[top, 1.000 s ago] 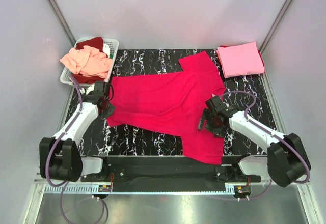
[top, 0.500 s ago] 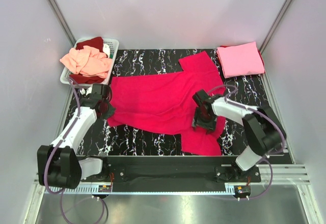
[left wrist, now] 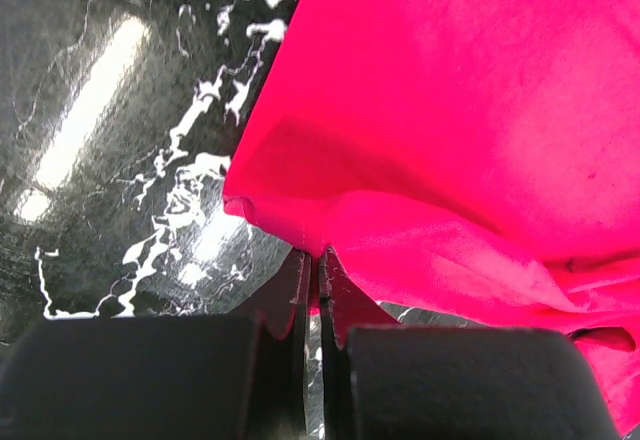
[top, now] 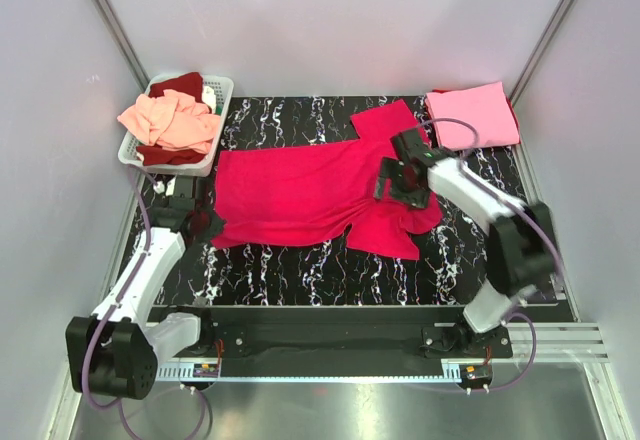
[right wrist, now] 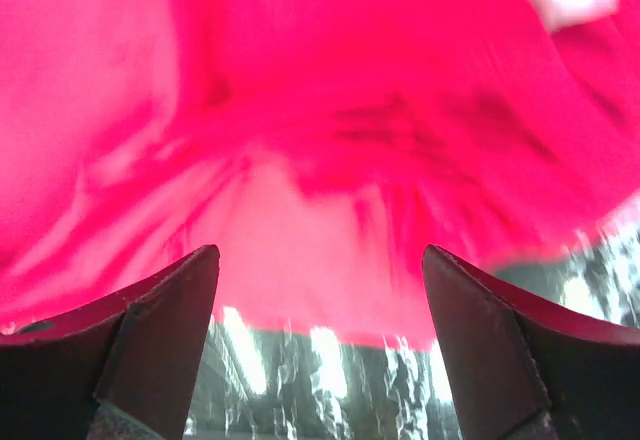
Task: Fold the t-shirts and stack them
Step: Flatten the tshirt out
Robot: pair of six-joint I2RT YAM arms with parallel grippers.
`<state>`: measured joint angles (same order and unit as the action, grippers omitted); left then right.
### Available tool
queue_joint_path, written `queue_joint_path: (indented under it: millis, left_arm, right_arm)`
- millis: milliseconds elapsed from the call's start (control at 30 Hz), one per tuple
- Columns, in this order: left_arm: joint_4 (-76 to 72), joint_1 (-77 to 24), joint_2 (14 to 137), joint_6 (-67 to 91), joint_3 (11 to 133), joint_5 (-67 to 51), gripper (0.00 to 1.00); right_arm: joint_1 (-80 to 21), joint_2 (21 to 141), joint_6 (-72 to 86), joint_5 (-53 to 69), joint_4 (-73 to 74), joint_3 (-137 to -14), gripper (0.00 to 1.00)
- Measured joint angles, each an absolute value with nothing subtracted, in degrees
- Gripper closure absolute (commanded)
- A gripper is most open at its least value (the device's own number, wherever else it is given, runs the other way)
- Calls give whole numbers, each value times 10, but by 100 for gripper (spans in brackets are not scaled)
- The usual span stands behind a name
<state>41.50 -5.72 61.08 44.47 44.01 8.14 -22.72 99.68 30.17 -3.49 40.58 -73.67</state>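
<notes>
Basket (top: 222, 88) holds peach shirt (top: 172, 121) over maroon shirt (top: 178, 84).

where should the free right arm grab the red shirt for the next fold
Probably the near sleeve flap of the crimson-red t-shirt, the corner hanging lowest toward the arm bases at the right. It lies flat on the black marbled table with a free edge, so coming from the near side lets the right gripper's open fingers slide under it. The left gripper already pinches the left hem.
</notes>
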Motion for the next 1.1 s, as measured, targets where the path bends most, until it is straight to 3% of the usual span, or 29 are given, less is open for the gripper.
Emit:
queue_joint_path:
  millis: [167,300,500,767,867,1000,1033,1100]
  left_arm:
    - [415,-57,596,445,413,67,100]
    - [414,-57,588,445,403,61,100]
    - [410,-61,570,445,396,55,100]
    - [410,-63,561,444,388,51,100]
    - [410,-63,561,441,387,51,100]
    - [410,-63,561,438,387,51,100]
    - [410,-63,561,438,387,51,100]
    - [410,-63,561,437,387,51,100]
  right_arm:
    - [-228,743,365,-37,415,-570,17]
    - [-228,662,419,-38,432,-464,20]
    - [-228,730,444,-41,431,-420,24]
    - [-223,849,436,-51,397,-444,36]
    - [-217,861,431,-50,394,-454,44]
    - [-216,869,423,-49,386,-460,63]
    - [-216,870,422,-49,383,-460,71]
    - [-216,871,419,-45,371,-461,78]
